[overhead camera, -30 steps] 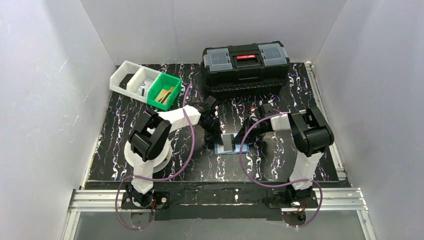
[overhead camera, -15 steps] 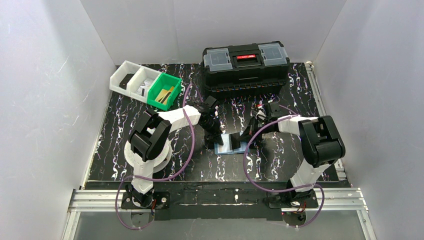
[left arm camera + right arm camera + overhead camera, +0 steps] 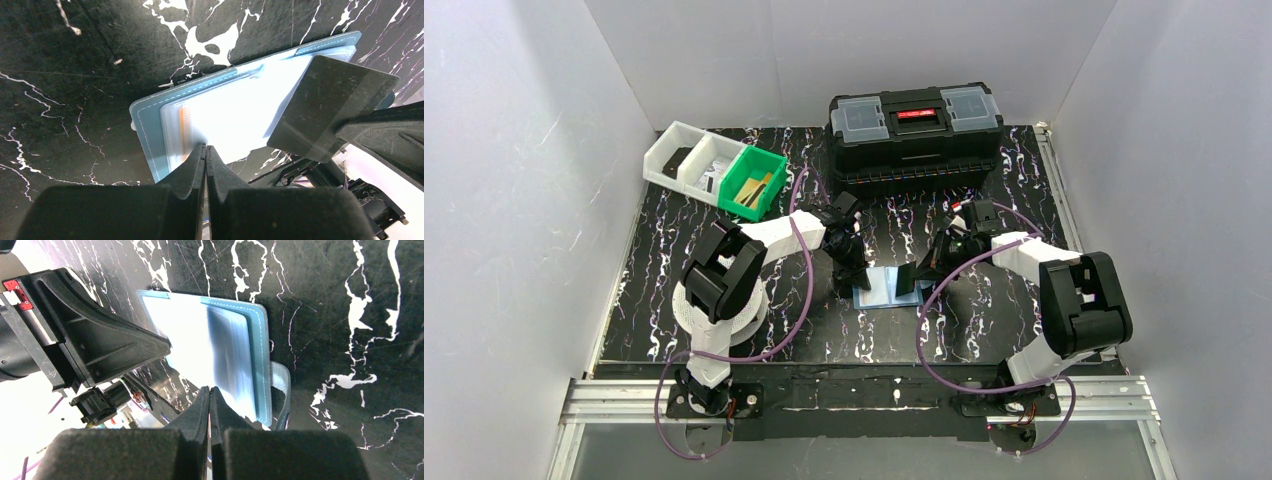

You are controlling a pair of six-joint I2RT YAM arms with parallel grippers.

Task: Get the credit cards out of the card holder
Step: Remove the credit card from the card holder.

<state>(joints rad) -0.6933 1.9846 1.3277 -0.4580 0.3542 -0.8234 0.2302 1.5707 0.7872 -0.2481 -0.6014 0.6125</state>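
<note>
Right gripper [image 3: 209, 390] pinching grey card [image 3: 330, 105], clearest from left wrist, left gripper [image 3: 205, 148] closed

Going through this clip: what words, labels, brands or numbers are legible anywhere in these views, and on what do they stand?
Nothing can be read for sure.
Red strip on the lid of the black toolbox: has marks, too small to read.
Red tag on the other arm, right wrist view: pale marks, too small to read.
Dark card: no print visible on its face.
Card holder: stitching only, no text visible.
</note>
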